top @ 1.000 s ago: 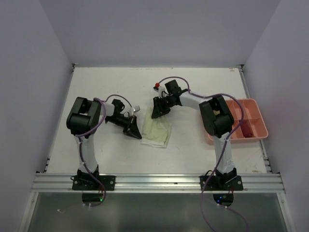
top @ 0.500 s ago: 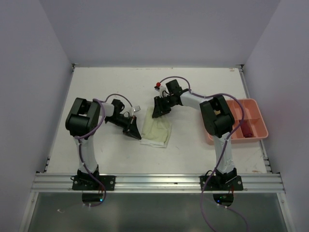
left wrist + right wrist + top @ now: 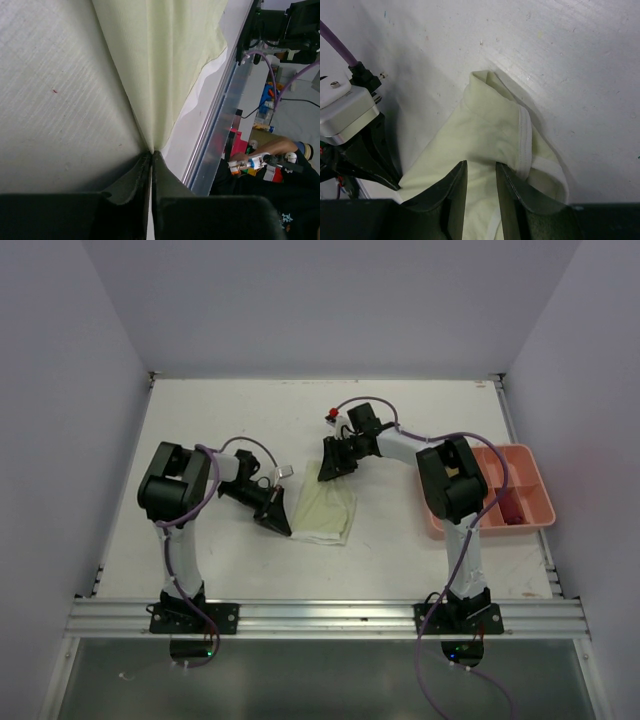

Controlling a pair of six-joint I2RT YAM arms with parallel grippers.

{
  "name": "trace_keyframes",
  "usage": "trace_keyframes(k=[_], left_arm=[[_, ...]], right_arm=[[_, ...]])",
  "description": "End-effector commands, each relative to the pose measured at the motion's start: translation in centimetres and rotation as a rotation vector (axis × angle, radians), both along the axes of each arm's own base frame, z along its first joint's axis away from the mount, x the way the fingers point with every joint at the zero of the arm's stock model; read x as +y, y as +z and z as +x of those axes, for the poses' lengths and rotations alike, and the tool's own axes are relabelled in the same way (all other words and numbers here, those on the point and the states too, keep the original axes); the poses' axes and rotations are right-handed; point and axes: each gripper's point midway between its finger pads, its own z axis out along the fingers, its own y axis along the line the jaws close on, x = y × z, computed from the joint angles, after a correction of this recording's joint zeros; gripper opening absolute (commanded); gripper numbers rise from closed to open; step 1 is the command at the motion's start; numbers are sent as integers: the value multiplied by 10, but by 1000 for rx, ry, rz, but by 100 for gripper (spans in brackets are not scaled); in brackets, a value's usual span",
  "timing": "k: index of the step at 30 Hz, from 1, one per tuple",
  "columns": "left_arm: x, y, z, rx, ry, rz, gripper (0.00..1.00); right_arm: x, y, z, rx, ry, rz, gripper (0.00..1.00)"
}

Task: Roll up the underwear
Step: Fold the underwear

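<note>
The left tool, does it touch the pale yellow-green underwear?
Touching. In the left wrist view the left tool is shut, pinching the edge of the pale yellow-green underwear.

A pale yellow-green underwear (image 3: 326, 513) lies flat near the centre of the white tabletop (image 3: 230, 410). The left gripper (image 3: 275, 519) sits at its nine o'clock edge, touching the cloth. The right gripper (image 3: 331, 468) sits at its twelve o'clock edge. At three o'clock, a salmon-pink tray (image 3: 535, 515) rests by the tabletop's edge, with a dark red garment (image 3: 512, 507) in one compartment.
</note>
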Motion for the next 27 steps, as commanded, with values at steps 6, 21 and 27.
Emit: trace_keyframes(k=[6, 21, 27], left_arm=[[17, -17, 29, -147, 2, 119, 31], [-31, 77, 103, -548, 1, 8, 31], [-62, 33, 60, -404, -74, 16, 29]], right_arm=[[-43, -29, -11, 42, -89, -159, 36], [-44, 110, -1, -163, -41, 46, 43], [-71, 115, 28, -173, -100, 50, 42]])
